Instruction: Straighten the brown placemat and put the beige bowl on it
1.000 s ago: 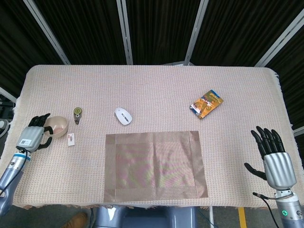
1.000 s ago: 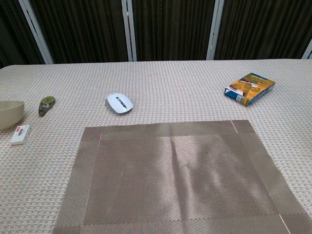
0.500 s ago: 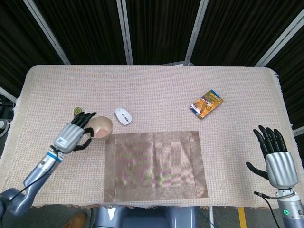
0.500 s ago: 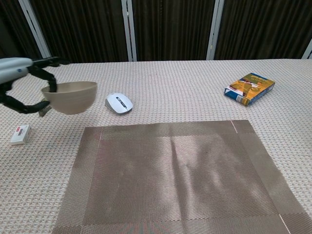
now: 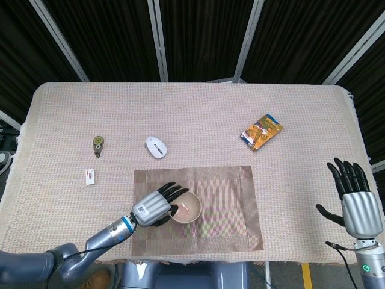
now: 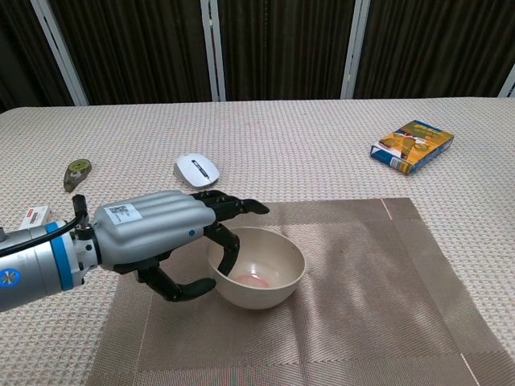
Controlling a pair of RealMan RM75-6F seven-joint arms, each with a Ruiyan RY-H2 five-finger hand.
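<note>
The beige bowl [image 5: 186, 208] [image 6: 257, 277] sits upright over the left-centre of the brown placemat [image 5: 222, 205] [image 6: 354, 297], which lies flat and square-edged in the lower middle of the head view. The left hand [image 5: 154, 205] [image 6: 161, 233] grasps the bowl by its left rim, with fingers [image 6: 233, 206] reaching over the top and the thumb hooked around the outer wall. Whether the bowl's base rests on the mat or hangs just above it cannot be told.

The right hand [image 5: 355, 201] hovers at the lower right of the head view, well apart from the mat, its fingers spread and holding nothing.

Above the mat lie a white computer mouse [image 5: 156, 147] [image 6: 196, 170], a green tape dispenser [image 5: 98, 144] [image 6: 75, 172] and a small white eraser [image 5: 90, 177] [image 6: 33, 215] to the left, and an orange box [image 5: 261, 131] [image 6: 412, 146] to the upper right.
</note>
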